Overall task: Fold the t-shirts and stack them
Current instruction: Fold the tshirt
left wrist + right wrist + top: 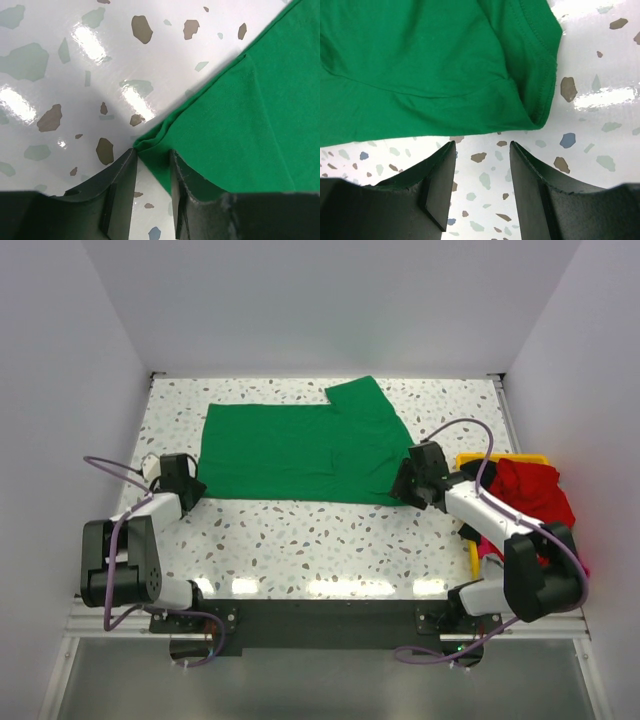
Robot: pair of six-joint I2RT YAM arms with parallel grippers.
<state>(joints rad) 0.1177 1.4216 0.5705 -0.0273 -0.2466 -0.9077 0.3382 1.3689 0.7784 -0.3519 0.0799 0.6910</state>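
Black left pincer (152, 152): low over the counter (330, 540), at the near left corner of the green t-shirt (290, 450). Its jaws are narrowly parted and the bunched corner lies between them. Bare counter shows in the gap, so the cloth is not clamped.
Black right pincer (481, 146): jaws fairly wide and empty, over bare counter just short of the shirt's near right corner, where a stitched hem curls round.
Yellow bin (470, 458): at the counter's right edge, with a red t-shirt (530, 490) heaped in it.
Position of green t-shirt: spread flat across the far half of the counter. The near edge runs between the two pincers, and one rectangular part, probably a sleeve, juts out at the far side.
Handling (judged): light, limp, thin cotton. It should drape, crease and slide readily on the glossy counter, and it is not fragile.
Hold (judged): both near corners, pinched at the hems through every layer, so the edge lifts evenly.
Stage (judged): folding barely begun, nothing stacked.
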